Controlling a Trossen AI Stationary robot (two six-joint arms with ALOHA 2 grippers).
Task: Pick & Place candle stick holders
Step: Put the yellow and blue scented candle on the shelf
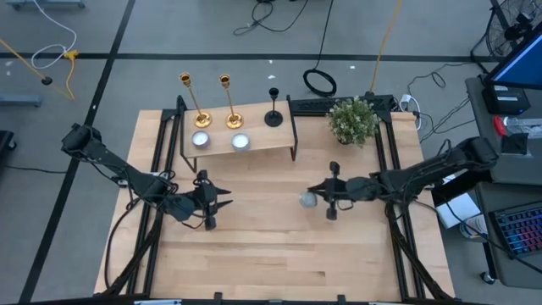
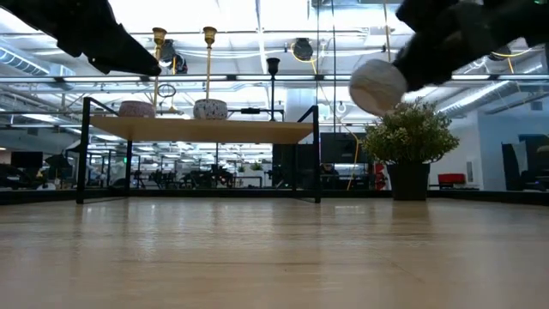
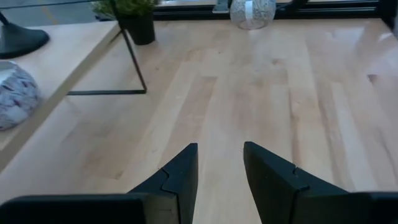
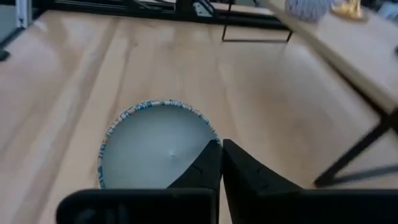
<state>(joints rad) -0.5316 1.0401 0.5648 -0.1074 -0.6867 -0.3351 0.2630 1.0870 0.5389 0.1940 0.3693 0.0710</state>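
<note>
Our right hand (image 1: 315, 200) pinches a candle pot (image 1: 307, 200) by its rim above the worktop (image 1: 279, 254); a thin grip could let it drop. The holders (image 1: 229, 106) stand on the far shelf (image 1: 254, 144). Left hand (image 1: 212, 203) hangs spread.

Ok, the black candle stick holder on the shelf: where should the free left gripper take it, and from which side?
Probably the slim stem, above the flared base. The black candle stick holder stands upright at the shelf's right end, apart from the two gold holders, so a level approach from the table's open front looks clearest. The left gripper is open; the right gripper holds a small candle.
</note>
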